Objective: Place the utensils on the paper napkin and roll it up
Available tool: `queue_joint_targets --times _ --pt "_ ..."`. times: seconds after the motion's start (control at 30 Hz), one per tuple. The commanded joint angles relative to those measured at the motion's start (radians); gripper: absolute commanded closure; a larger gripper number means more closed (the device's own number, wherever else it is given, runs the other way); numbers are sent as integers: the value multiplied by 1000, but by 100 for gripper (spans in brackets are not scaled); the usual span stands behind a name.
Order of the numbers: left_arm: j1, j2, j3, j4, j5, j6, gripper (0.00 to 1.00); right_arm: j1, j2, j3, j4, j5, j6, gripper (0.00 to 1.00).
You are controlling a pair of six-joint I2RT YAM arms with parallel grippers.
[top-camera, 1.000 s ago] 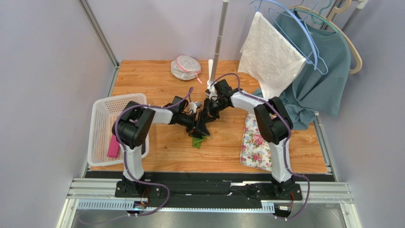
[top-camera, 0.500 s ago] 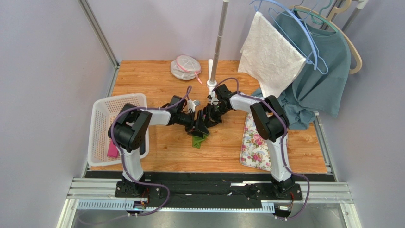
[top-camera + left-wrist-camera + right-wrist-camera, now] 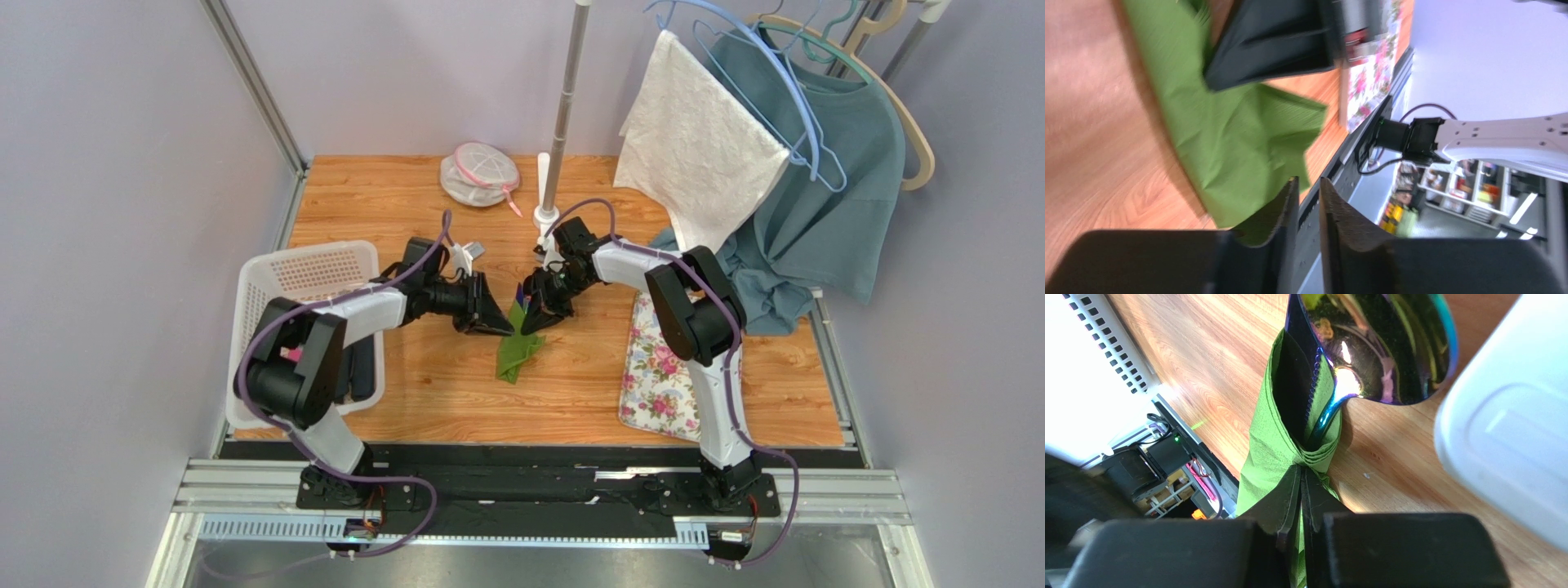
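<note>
The green paper napkin (image 3: 515, 353) lies crumpled and wrapped round the utensils at the table's middle. In the right wrist view the napkin (image 3: 1272, 453) forms a sleeve round a glossy iridescent spoon (image 3: 1389, 349) and a dark flat blade (image 3: 1296, 373). My right gripper (image 3: 1301, 471) is shut on the napkin's bunched lower part; it also shows in the top view (image 3: 534, 316). My left gripper (image 3: 501, 325) sits just left of the bundle. In its wrist view the left gripper (image 3: 1308, 184) shows a narrow empty gap and the napkin (image 3: 1229, 141) lies beyond it.
A white basket (image 3: 264, 319) holding a pink item (image 3: 294, 355) stands at the left. A floral mat (image 3: 662, 368) lies at the right. A pole stand (image 3: 548, 184) with its white base (image 3: 1505, 416) is close behind the bundle. A white cloth (image 3: 699, 135) and a teal garment (image 3: 822, 208) hang at the back right.
My left arm has drawn back to the left, off the napkin bundle. My right gripper has stayed on the napkin, which now shows more in the top view.
</note>
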Motion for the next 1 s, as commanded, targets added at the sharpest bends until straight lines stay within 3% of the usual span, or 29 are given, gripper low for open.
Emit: queue_joint_targets --times 0.0,0.27,0.57,0.7,0.97 --pt "-38 88 28 -106 42 14 77 9 43 -13 -52 175 -64 95" --pt "-60 216 74 -214 24 108 80 16 58 22 -82 207 -71 95" --pt "-46 317 89 -328 -85 178 91 16 64 72 -99 242 -81 95" --pt "-34 348 54 -224 -41 129 100 25 62 114 -96 251 -90 95" --pt "-23 352 -34 28 8 -4 100 62 64 184 -98 264 -113 92"
